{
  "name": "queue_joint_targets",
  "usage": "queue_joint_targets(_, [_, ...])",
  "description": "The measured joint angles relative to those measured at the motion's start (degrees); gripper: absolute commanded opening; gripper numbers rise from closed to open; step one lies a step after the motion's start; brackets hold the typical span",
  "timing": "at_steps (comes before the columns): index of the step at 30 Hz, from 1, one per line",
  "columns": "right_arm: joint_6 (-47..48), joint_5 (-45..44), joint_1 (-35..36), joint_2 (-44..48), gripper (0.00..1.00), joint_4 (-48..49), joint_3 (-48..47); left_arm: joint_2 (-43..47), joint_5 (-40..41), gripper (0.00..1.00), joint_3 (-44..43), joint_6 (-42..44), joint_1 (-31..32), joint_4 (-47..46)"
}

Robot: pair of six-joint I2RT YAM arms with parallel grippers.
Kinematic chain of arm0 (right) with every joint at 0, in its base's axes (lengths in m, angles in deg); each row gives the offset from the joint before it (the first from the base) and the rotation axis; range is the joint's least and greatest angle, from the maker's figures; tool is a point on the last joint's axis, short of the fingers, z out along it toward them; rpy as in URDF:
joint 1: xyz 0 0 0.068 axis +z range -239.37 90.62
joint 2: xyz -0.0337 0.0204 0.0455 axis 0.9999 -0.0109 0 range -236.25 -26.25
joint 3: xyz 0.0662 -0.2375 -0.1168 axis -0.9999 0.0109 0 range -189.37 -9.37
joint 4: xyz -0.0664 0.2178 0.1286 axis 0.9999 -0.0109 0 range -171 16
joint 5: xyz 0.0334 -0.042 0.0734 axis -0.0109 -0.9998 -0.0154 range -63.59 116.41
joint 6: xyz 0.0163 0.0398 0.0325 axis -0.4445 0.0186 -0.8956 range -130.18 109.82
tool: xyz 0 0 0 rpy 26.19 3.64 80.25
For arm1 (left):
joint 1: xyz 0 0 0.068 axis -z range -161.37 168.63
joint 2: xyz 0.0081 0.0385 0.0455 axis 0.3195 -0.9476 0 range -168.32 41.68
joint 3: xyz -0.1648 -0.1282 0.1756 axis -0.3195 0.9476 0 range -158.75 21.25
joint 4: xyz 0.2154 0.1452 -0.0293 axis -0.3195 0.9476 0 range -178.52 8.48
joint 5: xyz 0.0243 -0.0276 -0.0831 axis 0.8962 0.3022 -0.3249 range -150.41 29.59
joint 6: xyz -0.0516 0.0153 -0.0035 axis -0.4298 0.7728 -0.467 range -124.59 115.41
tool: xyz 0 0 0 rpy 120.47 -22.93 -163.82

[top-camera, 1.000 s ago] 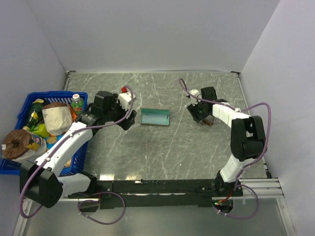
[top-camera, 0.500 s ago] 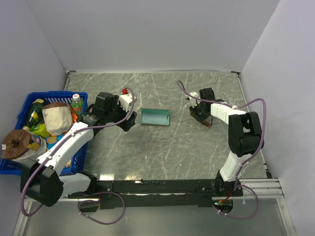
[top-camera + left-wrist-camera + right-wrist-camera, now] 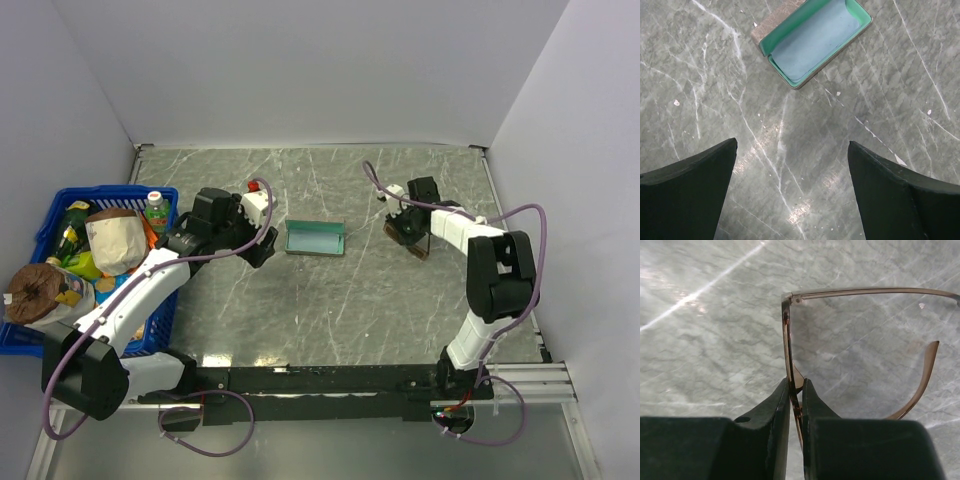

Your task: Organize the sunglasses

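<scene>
Brown thin-framed sunglasses (image 3: 789, 335), dark lenses: the front frame is held edge-on between the clenched jaws of the right pincer (image 3: 796, 389), the bite falling partway along the front. One hinge shows just ahead of the fingertips. Both temples are unfolded and sweep off to that pincer's right, one straight, the other showing only its curved tip. Whether the pair rests on the grey marbled table (image 3: 330, 310) or hangs just clear of it cannot be told. Left pincer (image 3: 791, 144): released, jaws spread wide, nothing between them, hovering over bare table. Case (image 3: 790, 82), grey-brown with teal lining: lying open ahead of the left pincer and well apart from the right one, off to that pincer's left, with a pale blue cloth (image 3: 812, 40) lying inside. Step in hand, as judged: the pick-up of the sunglasses, with the grip apparently just made. Next move, as judged: a level lift, then a carry leftward to the case. The open temples would likely need folding before the pair fits, a job for which the free left pincer is well placed. The narrow bite on a slim frame may let the pair swing or slip.
</scene>
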Motion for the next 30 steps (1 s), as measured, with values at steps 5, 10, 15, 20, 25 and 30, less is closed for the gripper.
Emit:
queue_joint_targets(5, [-0.35,3.48,-0.02,4.98,0.01,-1.57,-0.02,-0.02,0.00,0.97,0.02,-0.13,0.00,-0.42])
queue_joint_targets(10, [-1.22,8.17,-0.04,11.85,0.01,-3.54,-0.13,-0.02,0.09,0.96,0.31,-0.15,0.00,-1.09])
queue_joint_targets(15, [-1.55,13.51,0.48,19.08,0.00,-5.64,-0.37,-0.02,1.27,0.96,0.33,-0.20,0.00,-1.51])
queue_joint_targets(20, [-0.37,16.94,4.24,26.03,0.00,-8.20,-1.03,-1.73,2.58,0.97,-1.77,0.15,0.00,-0.96])
queue_joint_targets(25, [1.62,19.17,10.25,29.99,0.00,-11.52,-3.48,-5.53,3.69,0.96,-7.50,1.33,-0.02,0.33])
queue_joint_targets(30, [4.22,19.43,15.96,31.15,0.00,-14.21,-5.60,-6.27,4.15,0.96,-12.96,2.23,0.00,1.09])
